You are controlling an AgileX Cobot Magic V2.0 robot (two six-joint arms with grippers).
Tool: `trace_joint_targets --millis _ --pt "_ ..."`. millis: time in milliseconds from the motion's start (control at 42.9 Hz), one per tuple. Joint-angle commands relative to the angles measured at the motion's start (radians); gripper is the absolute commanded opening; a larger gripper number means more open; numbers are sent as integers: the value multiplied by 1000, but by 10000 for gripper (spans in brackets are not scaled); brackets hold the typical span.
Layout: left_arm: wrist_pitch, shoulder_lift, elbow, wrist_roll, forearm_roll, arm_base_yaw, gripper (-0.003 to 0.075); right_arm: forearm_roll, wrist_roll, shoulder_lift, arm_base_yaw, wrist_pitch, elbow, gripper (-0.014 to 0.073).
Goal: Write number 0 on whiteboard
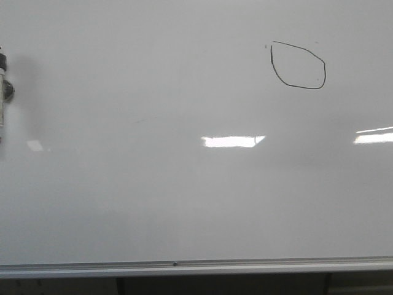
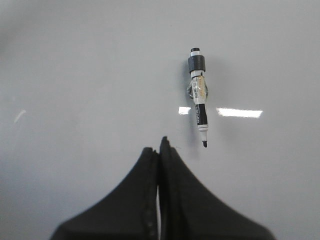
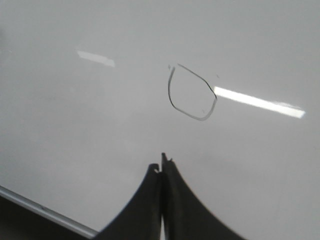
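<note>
The whiteboard [image 1: 184,203] fills the front view, its silver frame along the near edge. The number 0 [image 1: 272,67], a thin black angular loop, is drawn at the far right; it also shows in the right wrist view [image 3: 171,95]. A black-and-white marker [image 2: 199,102] lies uncapped on the board in the left wrist view, and a sliver of it shows at the left edge of the front view [image 1: 3,86]. My left gripper [image 2: 159,146] is shut and empty, just short of the marker's tip. My right gripper [image 3: 161,162] is shut and empty, short of the 0.
Bright rectangular light reflections [image 1: 232,141] lie on the board's middle and right. The silver frame edge [image 3: 45,212] shows near the right gripper.
</note>
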Motion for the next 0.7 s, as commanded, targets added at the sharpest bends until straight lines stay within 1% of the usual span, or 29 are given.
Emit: trace_joint_targets --millis 0,117,210,280,350,397,606,676 --pt "-77 -19 21 -9 -10 2 -20 -143 151 -60 -53 -84 58 -70" --pt "-77 -19 21 -9 -10 2 -20 -296 347 -144 -100 -86 156 -70" --pt "-77 -19 21 -9 -10 2 -20 -407 466 -210 -123 -90 221 -70" --pt "-77 -19 21 -9 -10 2 -20 -456 539 -250 -141 -90 263 -70" --pt "-77 -19 21 -9 -10 2 -19 -465 577 -288 -159 -90 304 -70" --pt "-77 -19 21 -9 -10 2 -19 -465 585 -312 -170 -55 305 -70" --pt "-77 -19 21 -9 -10 2 -19 -466 586 -405 -194 -31 304 -70" --pt "-77 -19 21 -9 -10 2 -20 -466 586 -401 -194 -37 304 -70"
